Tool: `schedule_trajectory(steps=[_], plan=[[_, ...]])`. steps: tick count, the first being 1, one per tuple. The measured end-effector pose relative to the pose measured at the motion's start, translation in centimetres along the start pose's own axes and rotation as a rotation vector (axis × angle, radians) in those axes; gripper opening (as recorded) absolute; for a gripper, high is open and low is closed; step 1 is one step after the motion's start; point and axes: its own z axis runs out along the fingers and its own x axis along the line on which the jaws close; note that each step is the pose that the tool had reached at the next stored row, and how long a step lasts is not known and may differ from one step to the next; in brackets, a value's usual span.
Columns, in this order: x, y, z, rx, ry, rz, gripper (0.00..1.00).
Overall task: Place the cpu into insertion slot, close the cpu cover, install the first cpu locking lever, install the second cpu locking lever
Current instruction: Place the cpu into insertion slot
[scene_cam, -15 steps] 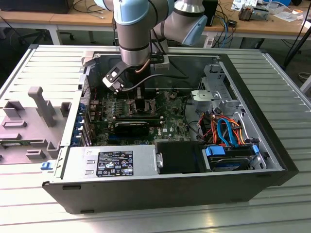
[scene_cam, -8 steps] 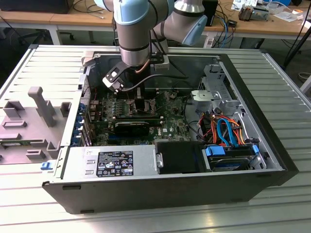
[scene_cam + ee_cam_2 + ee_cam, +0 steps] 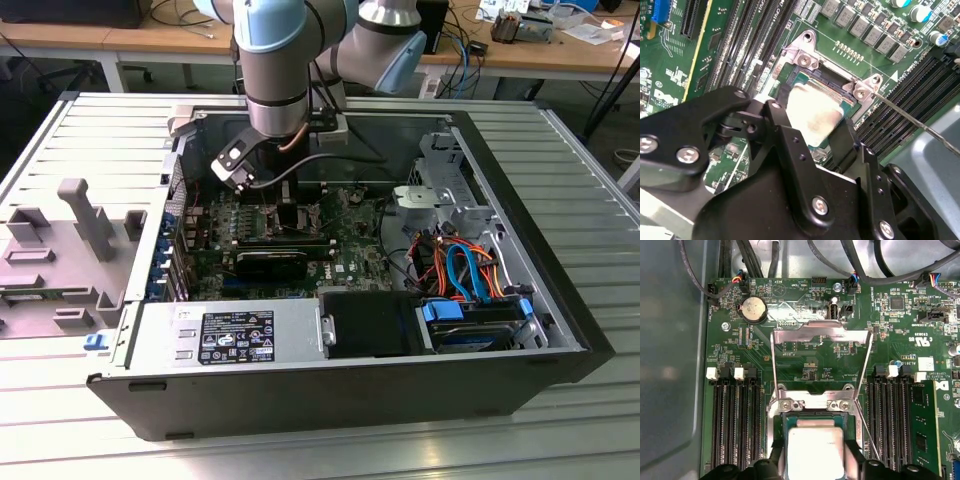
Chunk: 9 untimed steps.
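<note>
The cpu (image 3: 815, 447) lies silver top up in the insertion slot (image 3: 815, 415) — whether it is fully seated I cannot tell. The gripper (image 3: 815, 462) is over it, black fingers (image 3: 777, 457) beside two opposite edges, jaws part open, not yet clamped on the chip. The cpu cover (image 3: 822, 334) stands open past its hinge. A thin locking lever (image 3: 912, 119) slants away from the slot's corner. Black memory slots (image 3: 735, 430) flank the slot on both sides. In the exterior view the power supply (image 3: 235, 335) sits at six o'clock from the gripper — the blue drive bay (image 3: 470, 320) at four o'clock.

Dull silver metal tops the cpu (image 3: 816, 452); cpu cover (image 3: 822, 334) shiny bare metal; fingers (image 3: 790, 145) matt black
</note>
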Motion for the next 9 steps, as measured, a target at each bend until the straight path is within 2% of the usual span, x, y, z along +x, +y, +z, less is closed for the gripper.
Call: schedule_trajectory(steps=[1,6,7,9], plan=[[0.00,0.00,-0.01,0.0002,-0.0005,0.000,0.62],[-0.02,-0.01,-0.04,0.0010,-0.0017,0.000,0.62],[-0.02,0.00,-0.18,0.0008,-0.0004,0.001,0.62],[-0.05,0.06,-0.98,0.0010,0.0038,0.001,0.62]])
